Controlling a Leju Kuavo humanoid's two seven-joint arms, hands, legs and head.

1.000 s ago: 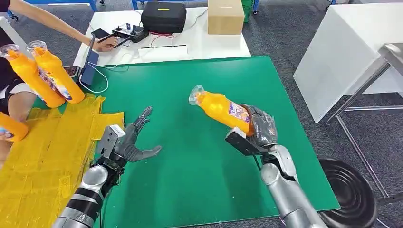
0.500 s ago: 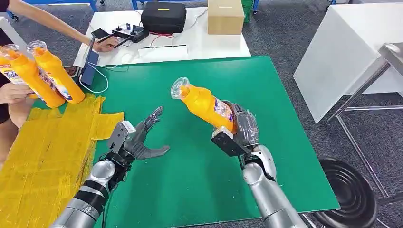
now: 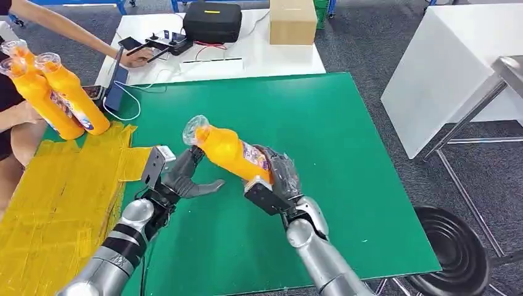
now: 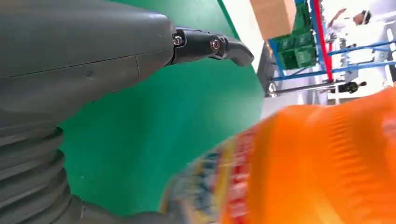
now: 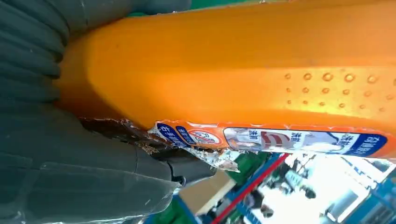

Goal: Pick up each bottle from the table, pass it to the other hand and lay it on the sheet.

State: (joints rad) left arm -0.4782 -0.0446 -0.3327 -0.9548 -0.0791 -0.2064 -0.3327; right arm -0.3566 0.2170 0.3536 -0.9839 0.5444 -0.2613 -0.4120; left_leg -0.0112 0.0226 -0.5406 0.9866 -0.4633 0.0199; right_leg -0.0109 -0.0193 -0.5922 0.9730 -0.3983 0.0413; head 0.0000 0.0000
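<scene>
orange bottle (image 3: 231, 151) in right hand (image 3: 280, 179), clear cap

I'm seeing an orange bottle (image 3: 231, 151) with a clear cap and torn printed label sitting tilted in my right hand (image 3: 277, 179), base in the grip, cap pointing toward my left hand (image 3: 179, 179), above the green table. The yellow sheet (image 3: 55, 191) is lying crumpled at the table's left side.

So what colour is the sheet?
Yellow; the sheet shows best in the head view.
</scene>
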